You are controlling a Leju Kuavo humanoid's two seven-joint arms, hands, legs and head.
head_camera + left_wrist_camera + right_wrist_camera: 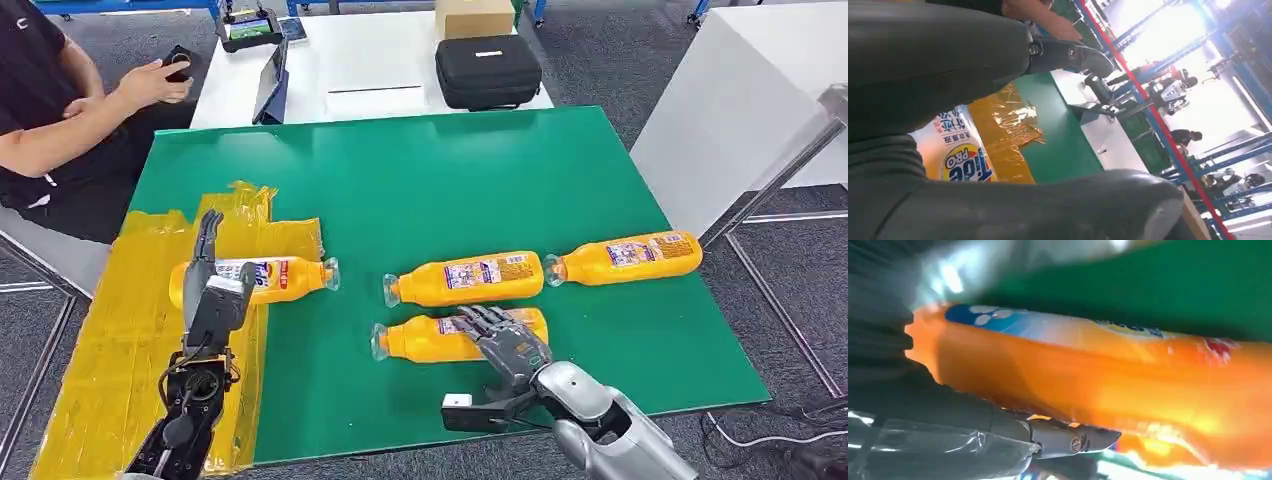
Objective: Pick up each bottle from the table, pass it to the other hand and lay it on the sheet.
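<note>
Now reaching at lower centre of the head view: right robot hand (507,343) draped over the nearest orange detergent bottle (440,338), grip unclear, so cannot tell if clamped. Could roll off on the green worktop (450,170) and knock the bottle behind (465,278). Left robot hand (208,280), fingers apart, over a bottle lying on the yellow sheet (120,340). Black case (487,70) zipped, contents hidden.

An orange bottle (1108,385) lies on green table (1173,285), dark fingers (1068,437) against it.
</note>
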